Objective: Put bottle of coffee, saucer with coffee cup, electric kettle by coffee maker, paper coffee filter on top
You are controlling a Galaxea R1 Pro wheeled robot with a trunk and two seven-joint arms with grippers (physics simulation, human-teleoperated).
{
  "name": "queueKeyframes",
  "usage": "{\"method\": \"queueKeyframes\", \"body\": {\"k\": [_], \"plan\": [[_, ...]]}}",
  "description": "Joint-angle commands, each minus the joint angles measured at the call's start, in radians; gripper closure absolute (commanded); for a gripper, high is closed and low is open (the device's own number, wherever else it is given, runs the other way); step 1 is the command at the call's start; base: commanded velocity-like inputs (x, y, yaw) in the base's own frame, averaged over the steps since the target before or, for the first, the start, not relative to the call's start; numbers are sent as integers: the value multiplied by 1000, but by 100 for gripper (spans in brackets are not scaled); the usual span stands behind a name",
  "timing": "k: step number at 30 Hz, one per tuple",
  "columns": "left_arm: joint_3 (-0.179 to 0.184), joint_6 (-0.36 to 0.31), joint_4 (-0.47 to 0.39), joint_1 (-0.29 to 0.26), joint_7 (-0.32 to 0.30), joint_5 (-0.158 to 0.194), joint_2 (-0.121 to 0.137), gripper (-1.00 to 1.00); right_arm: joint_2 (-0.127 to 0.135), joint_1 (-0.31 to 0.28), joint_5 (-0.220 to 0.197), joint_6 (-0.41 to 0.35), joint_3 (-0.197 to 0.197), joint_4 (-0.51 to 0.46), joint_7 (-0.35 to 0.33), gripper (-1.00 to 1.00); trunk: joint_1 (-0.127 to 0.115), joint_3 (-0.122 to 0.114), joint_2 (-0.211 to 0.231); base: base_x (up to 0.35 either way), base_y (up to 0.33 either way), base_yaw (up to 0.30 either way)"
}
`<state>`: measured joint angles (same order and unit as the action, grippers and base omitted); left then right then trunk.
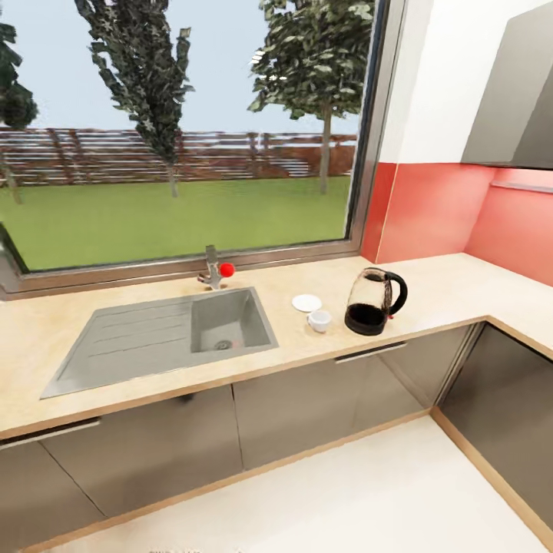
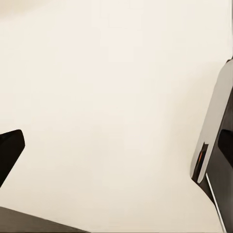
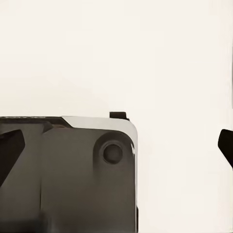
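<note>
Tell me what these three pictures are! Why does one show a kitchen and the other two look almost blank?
They come from a pretend robot inside a computer game world. The big picture is taken from a camera on its head. It looks at a kitchen countertop with a sink, a tap and a window behind. Near the sink sit a white saucer, a small coffee cup beside it, and a glass electric kettle.

The other two pictures come from cameras on the robot's wrists. They point down at pale floor and parts of the robot's own body. Its jaws are only dark tips at the edges, and nothing is between them.
</note>
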<state>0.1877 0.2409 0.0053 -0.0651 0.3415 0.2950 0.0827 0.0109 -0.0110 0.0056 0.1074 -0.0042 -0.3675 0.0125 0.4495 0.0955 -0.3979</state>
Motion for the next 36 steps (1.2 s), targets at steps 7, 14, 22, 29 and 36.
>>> {"method": "queueKeyframes", "body": {"k": [7,14,22,29,36], "plan": [[9,3,1,-1,-1,9,0,-100,0,-1,1,3,0,0,1,-100,1,2,-2,30,-272,275],[9,3,1,-1,-4,9,-1,-100,0,-1,1,3,0,0,1,-100,1,2,-2,103,-272,275],[8,4,-1,-1,-4,9,-1,-100,0,0,1,3,0,0,1,-100,1,2,-2,104,-272,169],[7,5,-1,-1,-4,9,-4,-100,15,0,3,4,2,22,1,-100,1,2,-2,55,-273,13],[8,5,-1,-1,-1,9,-18,-100,29,0,4,5,3,46,0,-100,1,2,-2,5,-274,1]]}}
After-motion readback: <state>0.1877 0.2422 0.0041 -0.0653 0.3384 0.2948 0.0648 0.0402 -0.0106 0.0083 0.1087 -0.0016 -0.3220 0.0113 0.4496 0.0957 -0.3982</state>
